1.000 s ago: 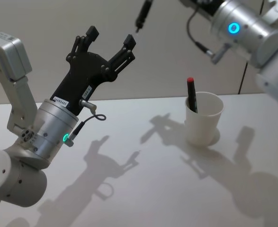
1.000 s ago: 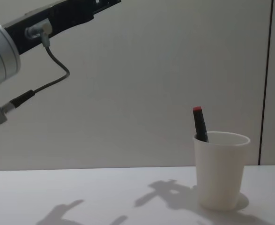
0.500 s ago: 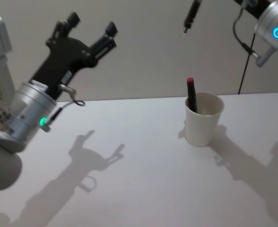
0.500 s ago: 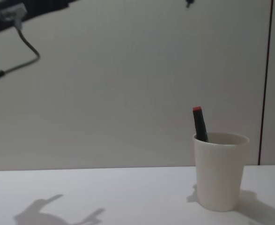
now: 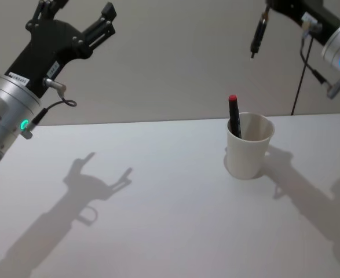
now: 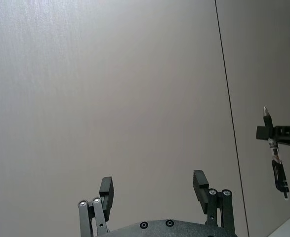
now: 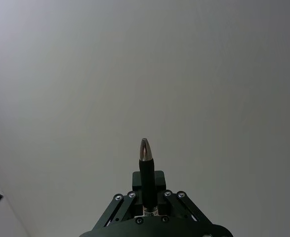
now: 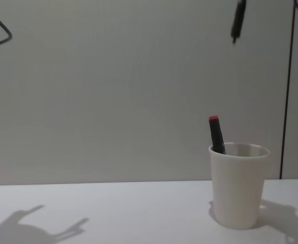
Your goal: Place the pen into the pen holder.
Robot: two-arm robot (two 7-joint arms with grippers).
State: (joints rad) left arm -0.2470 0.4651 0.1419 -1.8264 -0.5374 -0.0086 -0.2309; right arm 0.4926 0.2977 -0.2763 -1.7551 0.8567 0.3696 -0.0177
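Your right gripper [image 7: 145,210] grips the pen [image 5: 257,36] tip-up, high above the cup [image 5: 248,146]. Centre over the rim, clear of the red-capped pen [image 5: 234,116], before lowering. Left gripper [image 5: 77,17] is raised, empty, spread.

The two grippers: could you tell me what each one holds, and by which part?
The right gripper holds a black pen by its upper end, tip pointing up. The left gripper is open and holds nothing.

Head camera looks down on the white tapered paper cup [image 5: 249,145] on the white table [image 5: 170,220], chest camera views both level from nearby, and both wrist cameras point at the grey wall [image 7: 145,74].
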